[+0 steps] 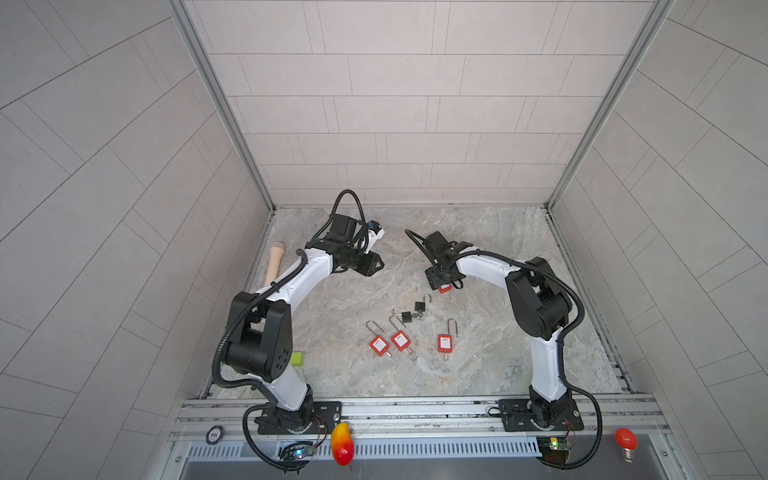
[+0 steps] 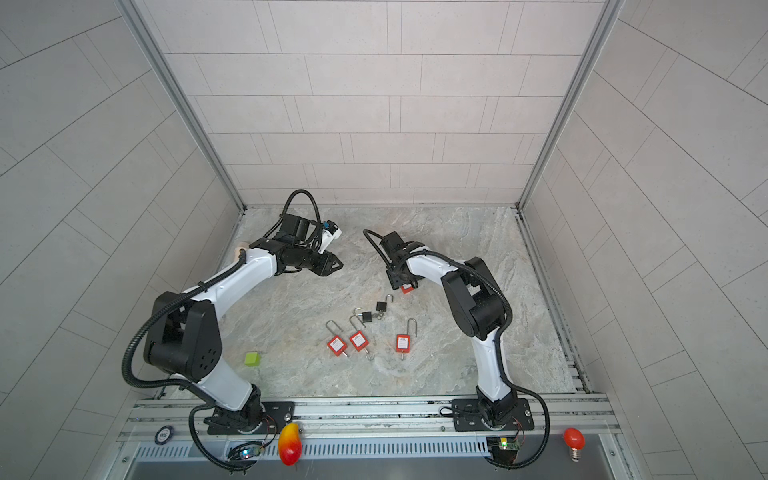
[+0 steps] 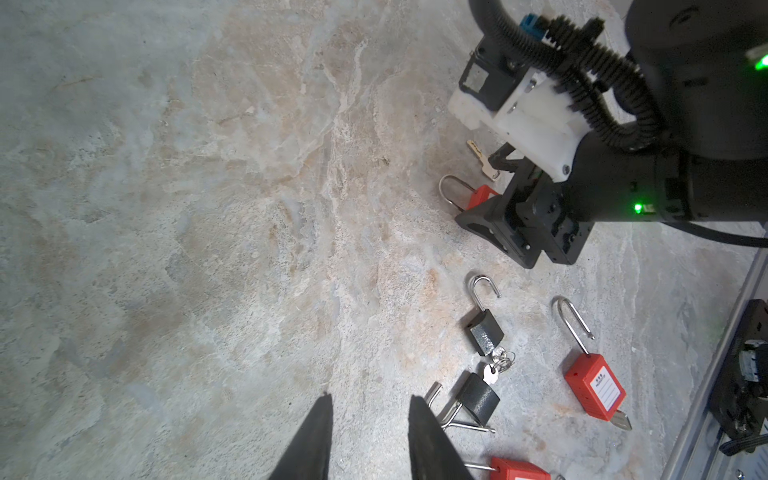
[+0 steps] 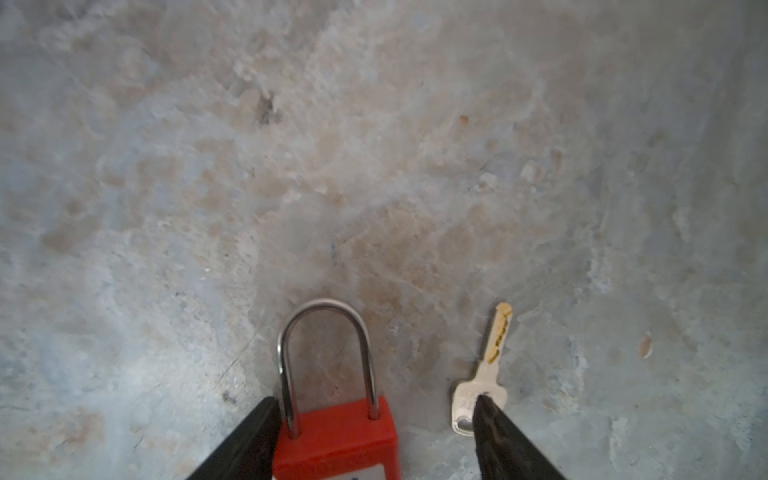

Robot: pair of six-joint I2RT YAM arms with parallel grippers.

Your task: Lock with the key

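Your stone-patterned tabletop (image 1: 498, 353) has plenty lying on it. Near the front there's a loose row: left red padlock (image 1: 378, 344), middle red padlock (image 1: 400, 340) and right red padlock (image 1: 444, 342), each with a key stuck in its bottom. Just behind sit two black padlocks (image 1: 406, 317) with open shackles. Further back, a fourth red padlock (image 4: 336, 440) lies with a loose key (image 4: 482, 382) just beside it. A green cube (image 1: 297, 359) and a beige rod (image 1: 274, 266) sit on the left.
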